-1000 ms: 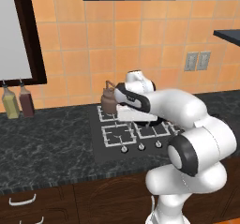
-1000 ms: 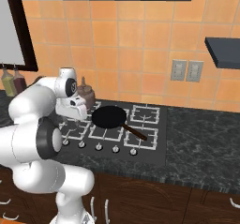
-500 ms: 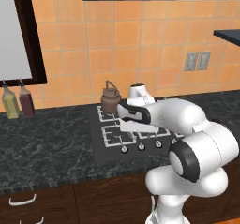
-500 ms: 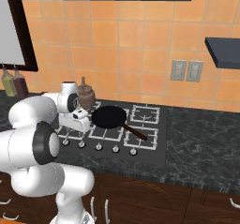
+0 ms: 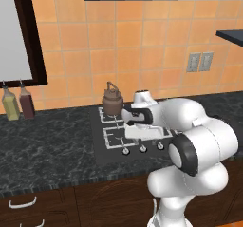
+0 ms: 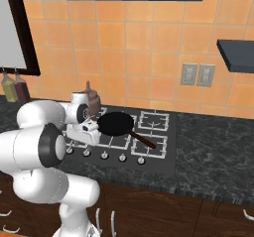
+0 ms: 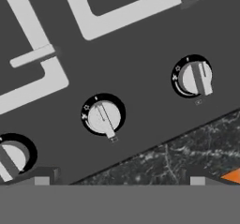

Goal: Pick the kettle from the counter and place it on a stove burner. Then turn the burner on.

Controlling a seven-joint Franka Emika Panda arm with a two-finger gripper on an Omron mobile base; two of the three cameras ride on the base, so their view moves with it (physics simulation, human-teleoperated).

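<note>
The gripper (image 7: 119,180), jaws wide and empty, hovers over the knobs (image 7: 103,115) at the cooktop's front edge. The kettle (image 5: 112,102) sits at eleven o'clock on the back-left stove burner (image 5: 107,115). Placing looks done; turning the burner on remains.

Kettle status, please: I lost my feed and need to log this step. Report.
Gripper open, empty, low over the cooktop knobs. Kettle upright on the back-left stove burner. Black pan on the neighbouring grate, clear of the knobs.

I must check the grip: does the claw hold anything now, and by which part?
Nothing is held. The open claw hovers above the stove knobs; the kettle stands alone on the back-left burner.
</note>
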